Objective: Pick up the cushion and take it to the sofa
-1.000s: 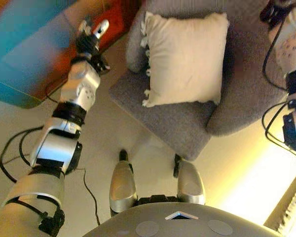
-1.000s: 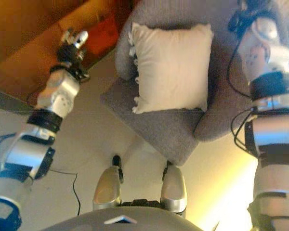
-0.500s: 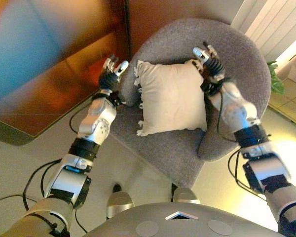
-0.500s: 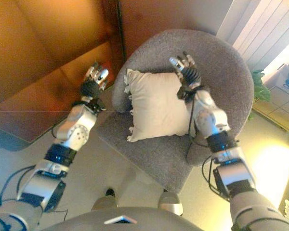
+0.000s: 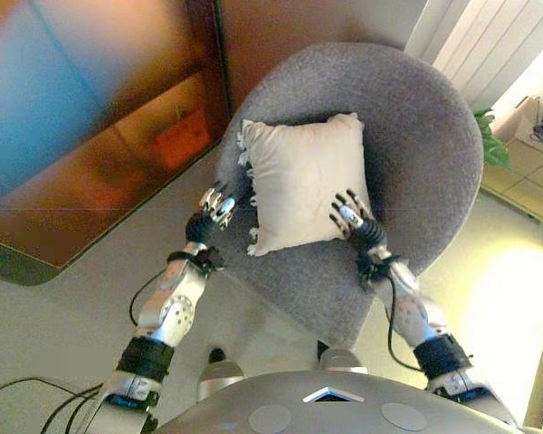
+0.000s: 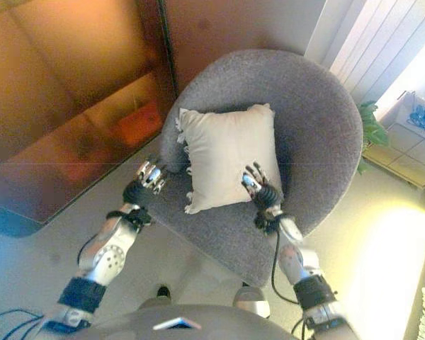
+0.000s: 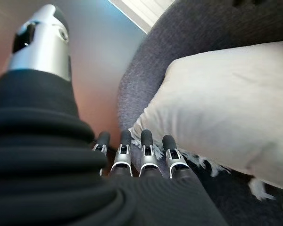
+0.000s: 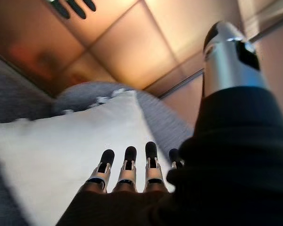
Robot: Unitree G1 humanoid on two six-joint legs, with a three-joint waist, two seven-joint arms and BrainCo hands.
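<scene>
A cream square cushion (image 5: 299, 176) with a fringed edge lies on the seat of a round grey armchair (image 5: 416, 145). My left hand (image 5: 213, 206) is open, its fingers straight, just off the cushion's near left corner by the chair's left rim. My right hand (image 5: 353, 221) is open, with its fingers held above the cushion's near right corner. In the left wrist view the fingers (image 7: 146, 146) point at the cushion's fringed edge (image 7: 226, 103), a little short of it. In the right wrist view the fingers (image 8: 127, 165) lie over the cushion (image 8: 61, 150).
A glossy brown wooden panel (image 5: 90, 136) stands close on the chair's left. White vertical blinds (image 5: 489, 45), a green plant (image 5: 493, 149) and a box (image 5: 538, 136) are on the right. Pale floor (image 5: 281, 312) lies before the chair.
The view has shifted. Both hands have come back towards me: the right from the cushion's far right corner to its near right corner, the left down along the chair's left side.
</scene>
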